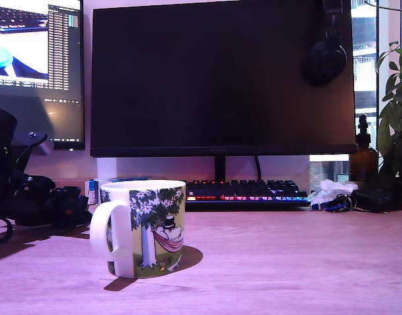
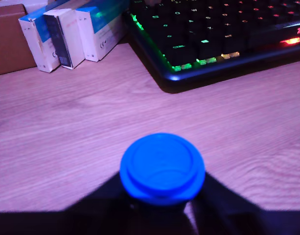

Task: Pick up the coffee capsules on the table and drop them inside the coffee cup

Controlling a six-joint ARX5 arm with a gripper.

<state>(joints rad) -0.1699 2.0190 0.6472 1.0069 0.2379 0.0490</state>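
Claw clamped on blue capsule. Carry level over the cup, centre above rim, then release low.

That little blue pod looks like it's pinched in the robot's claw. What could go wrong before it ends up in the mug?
1. The blue pod seems held only at its lower part by the gripper; being smooth and tapered, it might slip out.
2. The mug has a wide mouth, but a badly off release could bounce the pod off the rim onto the table.
3. The keyboard and small boxes lie close by; a wide swing might bump them.
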